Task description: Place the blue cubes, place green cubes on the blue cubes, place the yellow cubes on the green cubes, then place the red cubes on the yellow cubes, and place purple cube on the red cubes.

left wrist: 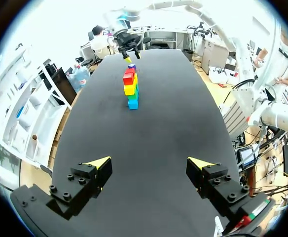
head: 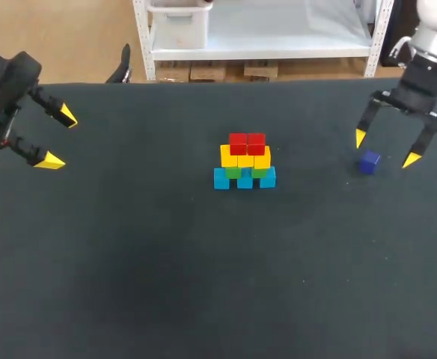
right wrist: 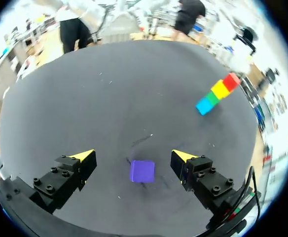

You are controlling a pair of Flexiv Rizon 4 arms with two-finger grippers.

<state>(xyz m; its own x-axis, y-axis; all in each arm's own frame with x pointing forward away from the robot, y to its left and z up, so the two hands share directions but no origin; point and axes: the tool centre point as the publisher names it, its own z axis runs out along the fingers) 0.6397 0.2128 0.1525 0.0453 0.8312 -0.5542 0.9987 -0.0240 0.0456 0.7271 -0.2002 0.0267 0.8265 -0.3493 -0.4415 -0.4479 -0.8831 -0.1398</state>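
A stack (head: 245,161) stands mid-table: blue cubes at the bottom, green on them, yellow above, two red cubes (head: 247,143) on top. It shows far ahead in the left wrist view as the stack (left wrist: 130,89) and off to the side in the right wrist view as the stack (right wrist: 218,94). A purple cube (head: 369,162) lies alone on the table at the right. My right gripper (head: 387,148) hangs open just above it, and the purple cube (right wrist: 142,171) sits below its fingers untouched. My left gripper (head: 59,137) is open and empty at the far left, seen too as the left gripper (left wrist: 149,165).
The black table (head: 129,262) carries nothing else. Its left edge lies close to my left gripper, its back edge just behind both arms.
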